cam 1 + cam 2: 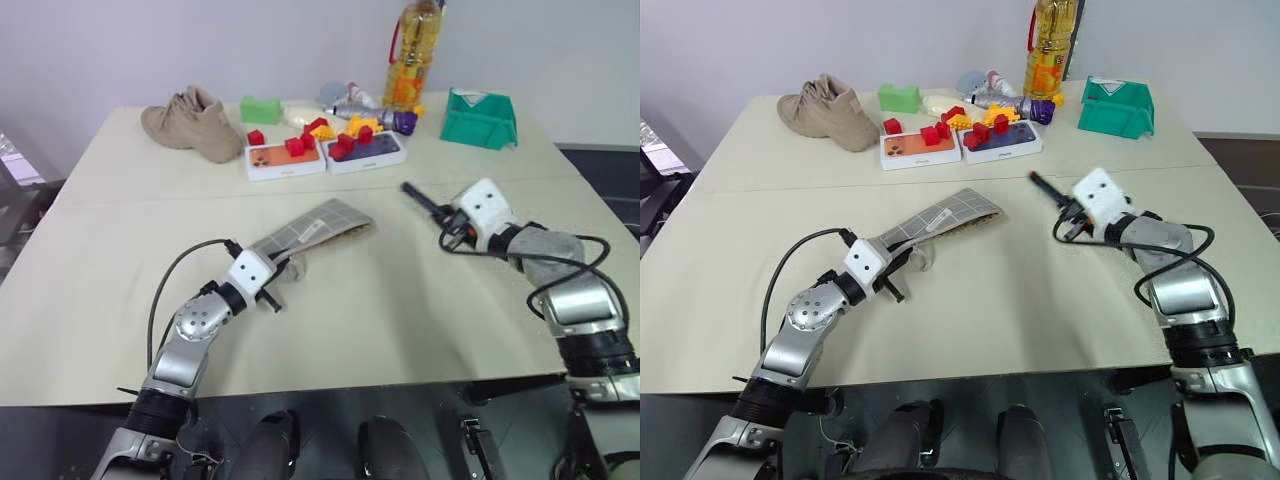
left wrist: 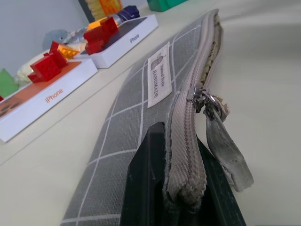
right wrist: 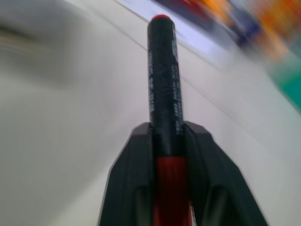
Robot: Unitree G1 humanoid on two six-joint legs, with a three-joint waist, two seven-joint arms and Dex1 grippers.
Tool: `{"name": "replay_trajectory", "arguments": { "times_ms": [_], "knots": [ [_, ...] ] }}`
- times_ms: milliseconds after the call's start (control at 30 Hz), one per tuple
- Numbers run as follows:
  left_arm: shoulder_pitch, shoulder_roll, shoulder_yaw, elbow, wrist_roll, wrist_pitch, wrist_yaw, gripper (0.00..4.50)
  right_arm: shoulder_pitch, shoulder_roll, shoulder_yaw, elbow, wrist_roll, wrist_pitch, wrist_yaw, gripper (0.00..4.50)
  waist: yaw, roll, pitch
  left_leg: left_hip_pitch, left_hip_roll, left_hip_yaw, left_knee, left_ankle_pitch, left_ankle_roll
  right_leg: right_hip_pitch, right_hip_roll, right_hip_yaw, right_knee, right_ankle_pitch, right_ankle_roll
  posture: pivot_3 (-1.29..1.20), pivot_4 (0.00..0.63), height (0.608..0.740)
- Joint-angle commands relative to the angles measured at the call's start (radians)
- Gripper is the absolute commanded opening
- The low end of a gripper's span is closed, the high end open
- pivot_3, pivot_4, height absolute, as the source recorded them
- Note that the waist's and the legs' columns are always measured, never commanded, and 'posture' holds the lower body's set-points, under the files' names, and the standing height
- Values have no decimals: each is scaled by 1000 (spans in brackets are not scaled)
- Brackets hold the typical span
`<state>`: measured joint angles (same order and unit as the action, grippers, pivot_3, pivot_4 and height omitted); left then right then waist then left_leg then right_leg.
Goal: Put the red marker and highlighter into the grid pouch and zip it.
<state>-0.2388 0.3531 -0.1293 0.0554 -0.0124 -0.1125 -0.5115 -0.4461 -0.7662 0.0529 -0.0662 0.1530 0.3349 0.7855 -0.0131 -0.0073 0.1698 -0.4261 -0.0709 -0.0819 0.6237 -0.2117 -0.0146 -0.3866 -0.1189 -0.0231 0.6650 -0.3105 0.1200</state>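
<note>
- The right gripper [image 3: 167, 141], two black fingers, is clamped on the slim red marker with black cap [image 3: 163, 80], held above the table well right of the pouch.
- The left gripper [image 2: 181, 188] pinches the near end of the flat grey white-gridded fabric pouch [image 1: 315, 228].
- Risk: the zipper [image 2: 203, 96] looks largely closed, so the marker could jam against it.

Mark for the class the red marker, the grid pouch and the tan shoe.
red marker [image 3: 163, 75], right wrist view, on its black cap.
grid pouch [image 2: 136, 99], left wrist view, on its grey gridded side.
tan shoe [image 1: 190, 124], left eye view, on its upper.
</note>
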Motion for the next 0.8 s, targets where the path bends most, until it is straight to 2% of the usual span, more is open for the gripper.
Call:
{"name": "replay_trajectory", "arguments": {
  "times_ms": [33, 333, 600, 800],
  "knots": [
    [-6, 3, 21, -29, -12, -7, 1, 0, 15, -25, 8, -115, 66, -4, 120, 360, 1, 0, 0, 0, 0, 0, 1, 0, 0, 0, 0, 0, 0, 0, 0, 0, 150, 739],
    [-7, -1, 8, -47, -18, -15, -22, 0, -7, -13, 94, -94, -57, -24, 117, 360, 3, 0, 0, 0, 0, -1, 3, 0, 0, 1, 0, 0, 0, 0, 0, 0, 150, 739],
    [4, 2, -12, -77, -14, -5, -56, 0, -18, -9, 106, -42, -119, -89, 115, 360, 4, 0, 0, 0, 0, -1, 3, 0, 0, 1, -1, 0, 0, 0, 0, 0, 150, 739],
    [4, 16, -41, -97, -2, -8, -102, 0, -60, -24, 166, -73, -211, -141, 143, 360, 3, 0, 0, 0, 0, -1, 3, 0, 0, 1, 0, 0, 0, 0, 0, 0, 150, 739]
  ]
}}
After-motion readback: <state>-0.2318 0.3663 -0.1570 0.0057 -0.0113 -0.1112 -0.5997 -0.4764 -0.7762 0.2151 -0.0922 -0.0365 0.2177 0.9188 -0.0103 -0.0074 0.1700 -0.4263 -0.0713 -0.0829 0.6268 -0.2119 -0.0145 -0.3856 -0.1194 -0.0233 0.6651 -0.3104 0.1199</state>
